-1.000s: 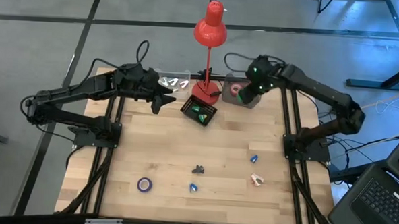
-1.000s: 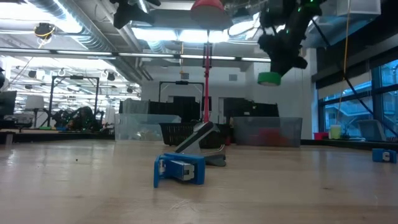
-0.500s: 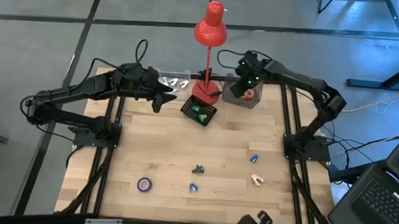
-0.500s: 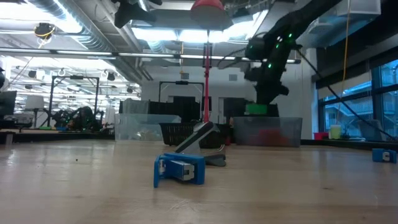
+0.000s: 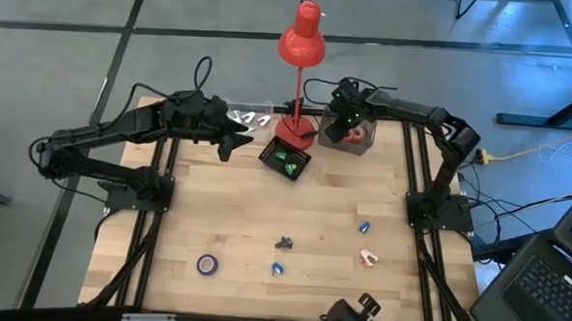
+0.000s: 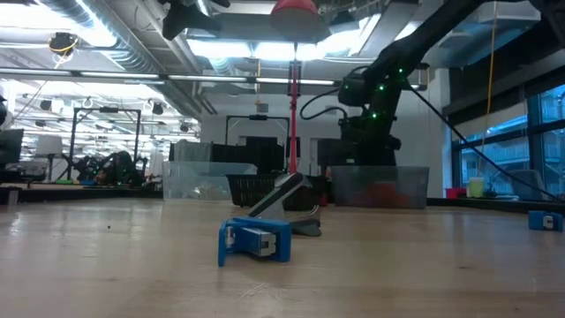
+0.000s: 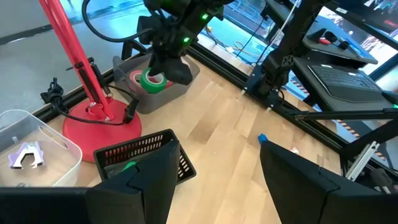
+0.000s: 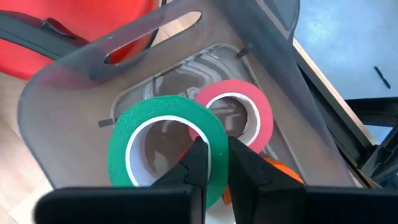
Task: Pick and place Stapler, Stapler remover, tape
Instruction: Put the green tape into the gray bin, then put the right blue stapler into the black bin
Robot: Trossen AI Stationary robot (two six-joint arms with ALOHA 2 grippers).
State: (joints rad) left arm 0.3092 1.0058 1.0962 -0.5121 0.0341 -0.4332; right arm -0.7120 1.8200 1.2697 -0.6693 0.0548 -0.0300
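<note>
My right gripper (image 8: 216, 163) is down inside the grey bin (image 5: 361, 144) at the table's far right, shut on a green tape roll (image 8: 166, 148). A pink roll (image 8: 252, 112) and an orange one (image 8: 283, 169) lie in the same bin. A purple-blue roll (image 5: 207, 264) lies flat near the near left edge. The dark stapler (image 5: 283, 243) and a blue staple remover (image 5: 277, 269) sit at near centre; in the low view the remover (image 6: 255, 241) stands before the stapler (image 6: 284, 196). My left gripper (image 7: 214, 180) hovers open at the far left. My right gripper pinches the green roll's wall (image 8: 216, 138), one finger (image 8: 198, 157) inside the open centre and the other outside. The fingers come from above, pointing down into the bin. The roll lies nearly flat, partly over the pink roll; whether it rests on the bin's floor I cannot tell.
A red desk lamp (image 5: 300, 45) stands at far centre, its base (image 5: 295, 134) beside the grey bin. A black basket (image 5: 286, 159) and a clear bin (image 5: 251, 115) sit left of it. Another blue piece (image 5: 364, 226) and a pale remover (image 5: 367, 256) lie near right.
My right gripper has moved down and toward the table's far left, from above the grey bin into it, carrying the green roll along. In the low view the roll has dropped behind the bin's wall. The gripper stays shut on it.
</note>
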